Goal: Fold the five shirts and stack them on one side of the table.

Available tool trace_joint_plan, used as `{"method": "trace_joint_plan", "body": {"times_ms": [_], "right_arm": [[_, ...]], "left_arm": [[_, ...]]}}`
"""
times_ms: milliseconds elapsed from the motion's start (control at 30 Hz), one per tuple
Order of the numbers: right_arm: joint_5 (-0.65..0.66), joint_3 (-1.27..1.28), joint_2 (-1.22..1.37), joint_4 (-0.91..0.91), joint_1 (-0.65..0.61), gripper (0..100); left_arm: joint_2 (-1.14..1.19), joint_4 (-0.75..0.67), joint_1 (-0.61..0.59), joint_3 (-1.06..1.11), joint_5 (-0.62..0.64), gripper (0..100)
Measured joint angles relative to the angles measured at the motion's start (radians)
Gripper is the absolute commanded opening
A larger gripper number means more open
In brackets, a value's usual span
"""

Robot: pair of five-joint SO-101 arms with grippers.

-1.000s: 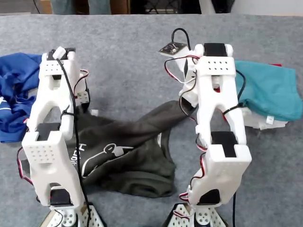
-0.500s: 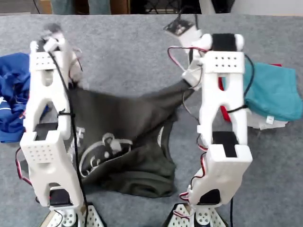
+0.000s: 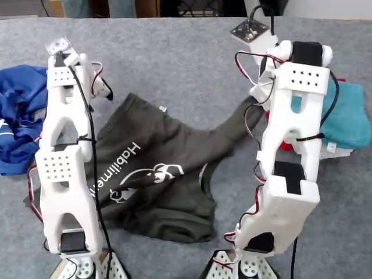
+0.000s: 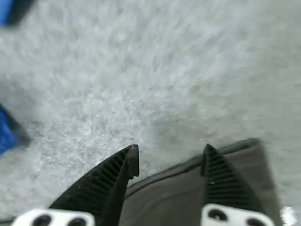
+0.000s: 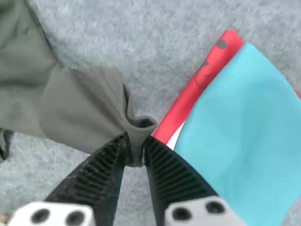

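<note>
**On the counter (image 3: 174,58): spreading the dark shirt (image 3: 168,192)**

The shirt lies rumpled mid-counter, print up. The right tool (image 5: 135,141) clamps a sleeve end just beside the teal-and-red stack (image 3: 349,119). The left tool (image 4: 170,157), fingers apart and empty, hangs over the shirt's far edge. Judged step: flattening before folding. Next: left grips that edge, both pull taut.

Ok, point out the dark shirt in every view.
High view: shirt spread between the arms, mid-table.
Left wrist view: its edge lies at the open left claw.
Right wrist view: its sleeve is pinched in the right claw.
Shared landmark: the grey table cover.
</note>
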Motion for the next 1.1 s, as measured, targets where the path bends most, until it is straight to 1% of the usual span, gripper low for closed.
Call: {"method": "trace_joint_plan", "body": {"times_ms": [133, 233, 300, 467, 567, 600, 667, 733, 800, 867, 1100], "right_arm": [[0.028, 0.008, 0.000, 0.000, 0.002, 1.5], [0.032, 0.008, 0.000, 0.000, 0.032, 1.5], [0.051, 0.011, 0.000, 0.000, 0.057, 1.5], [0.081, 0.012, 0.000, 0.000, 0.083, 1.5], [0.086, 0.012, 0.000, 0.000, 0.083, 1.5], [0.086, 0.012, 0.000, 0.000, 0.083, 1.5], [0.086, 0.012, 0.000, 0.000, 0.083, 1.5], [0.086, 0.012, 0.000, 0.000, 0.083, 1.5], [0.086, 0.012, 0.000, 0.000, 0.081, 1.5], [0.086, 0.012, 0.000, 0.000, 0.081, 1.5], [0.086, 0.012, 0.000, 0.000, 0.081, 1.5]], "left_arm": [[0.011, 0.114, 0.049, -0.032, 0.000, 24], [0.011, 0.186, 0.097, -0.043, -0.002, 20], [0.011, 0.199, 0.110, -0.048, -0.018, 18], [0.011, 0.203, 0.115, -0.129, -0.040, 23], [0.011, 0.203, 0.140, -0.245, 0.028, 25], [0.018, 0.195, 0.149, -0.281, 0.061, 25], [0.051, 0.135, 0.170, -0.315, 0.110, 24], [0.106, 0.063, 0.198, -0.319, 0.130, 24], [0.160, 0.023, 0.219, -0.319, 0.138, 24], [0.201, 0.006, 0.233, -0.328, 0.163, 24], [0.299, -0.028, 0.227, -0.433, 0.341, 24]]}}
